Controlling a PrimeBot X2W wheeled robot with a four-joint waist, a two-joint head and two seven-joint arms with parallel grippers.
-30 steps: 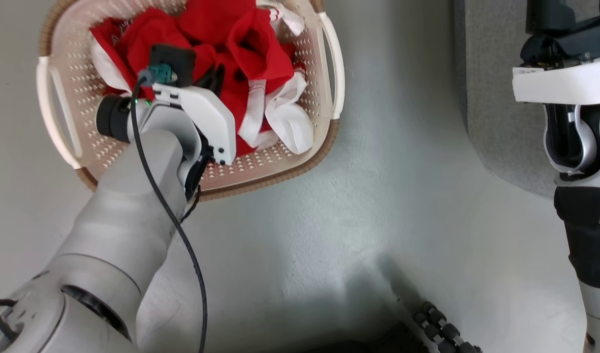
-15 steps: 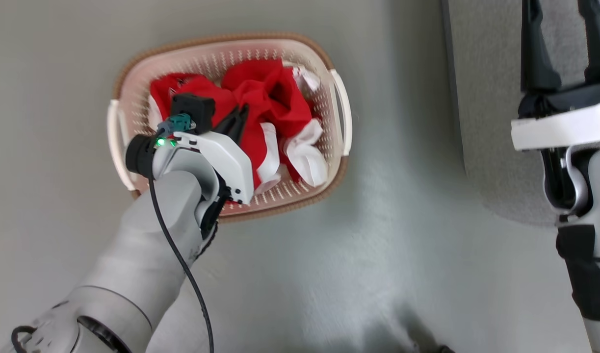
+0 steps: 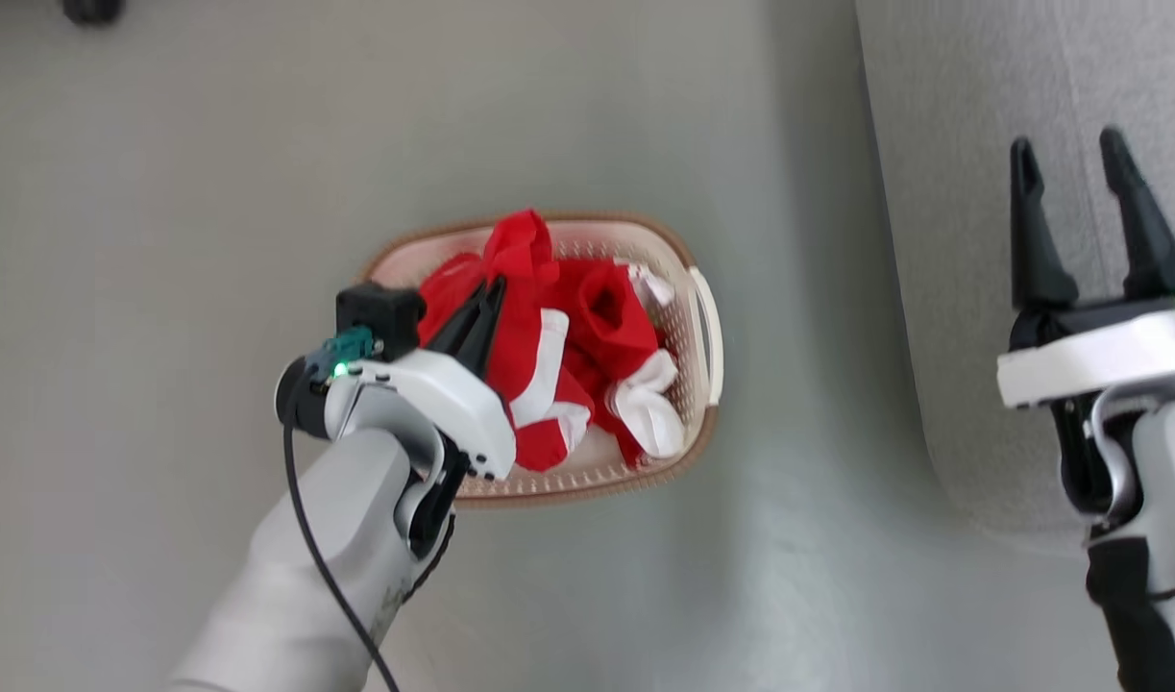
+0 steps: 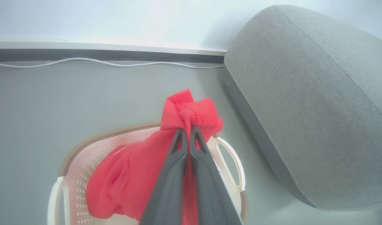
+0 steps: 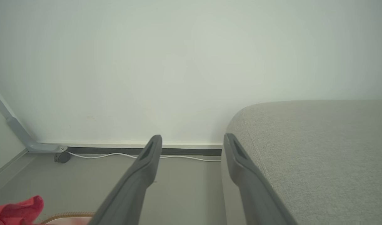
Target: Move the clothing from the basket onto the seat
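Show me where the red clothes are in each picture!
Head view: clothing in the middle, heaped in the basket, pinched by the left gripper.
Left wrist view: clothing centre, bunched above the gripper.
Right wrist view: clothing in the bottom left corner.
Shared landmark: the grey seat, on the right in every view.

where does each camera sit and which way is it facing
Head view: on the head, looking down at the basket and the seat; left forearm, left pincer and right pincer show.
Left wrist view: on the left wrist, looking along the left pincer, shut on the clothing above the basket.
Right wrist view: on the right wrist, looking past the open right pincer at the wall.
Shared: all three catch the seat and the clothing.
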